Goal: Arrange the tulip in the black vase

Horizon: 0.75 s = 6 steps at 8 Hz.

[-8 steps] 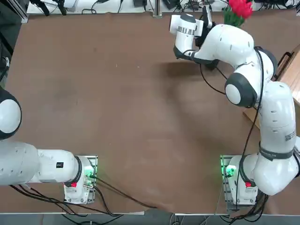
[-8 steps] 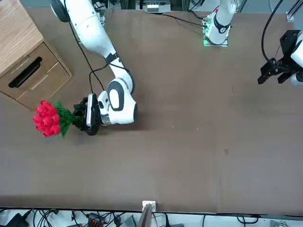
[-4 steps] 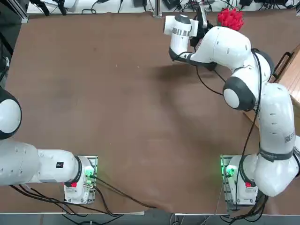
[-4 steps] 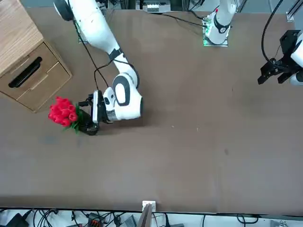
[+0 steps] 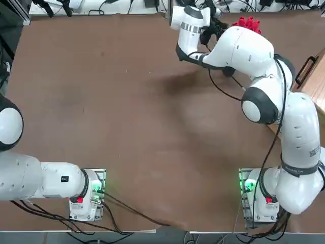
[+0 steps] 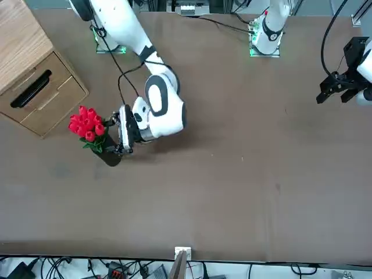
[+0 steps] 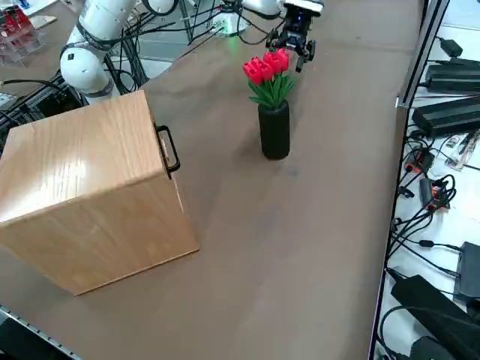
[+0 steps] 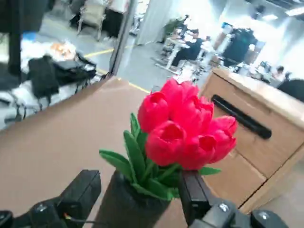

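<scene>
The black vase (image 7: 274, 133) stands upright on the brown table, near the wooden cabinet. The tulip (image 7: 267, 67) sits in its mouth, red blooms up and green leaves spreading over the rim. From the front, the tulip (image 6: 87, 123) rises over the vase (image 6: 108, 157). My right gripper (image 6: 118, 137) is level with the vase's upper part, on the side away from the cabinet. In the wrist view the gripper (image 8: 137, 187) is open, one finger on each side of the vase (image 8: 124, 208), with a gap at one finger. From overhead my arm hides most of the vase below the tulip (image 5: 248, 23).
A wooden cabinet (image 7: 90, 187) with a black drawer handle stands close to the vase, toward the table's right edge. The vase is well in from the far edge of the table (image 5: 127, 101). Cables and gear lie beyond the table's edges.
The vase with the tulip has swung from leaning over toward the cabinet's side to standing upright. My wrist rose and turned with it, shifting away from the cabinet.
</scene>
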### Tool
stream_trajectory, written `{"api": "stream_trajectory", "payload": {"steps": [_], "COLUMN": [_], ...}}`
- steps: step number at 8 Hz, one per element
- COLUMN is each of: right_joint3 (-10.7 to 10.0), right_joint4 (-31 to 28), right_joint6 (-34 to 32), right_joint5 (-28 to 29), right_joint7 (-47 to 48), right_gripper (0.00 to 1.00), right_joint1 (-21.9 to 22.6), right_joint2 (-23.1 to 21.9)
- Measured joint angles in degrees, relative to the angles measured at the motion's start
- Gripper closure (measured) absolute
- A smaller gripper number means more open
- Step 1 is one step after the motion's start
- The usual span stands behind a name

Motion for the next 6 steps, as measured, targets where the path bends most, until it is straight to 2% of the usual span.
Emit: {"api": "stream_trajectory", "payload": {"steps": [4,6], "right_joint3": [0.1,0.0], "right_joint4": [6.3,8.2], "right_joint6": [0.3,2.4], "right_joint5": [4.3,10.4], "right_joint7": [-26.5,-36.2], "right_gripper": [0.0,0.0], "right_joint1": [-1.6,-5.0], "right_joint2": [-1.7,-5.2]}}
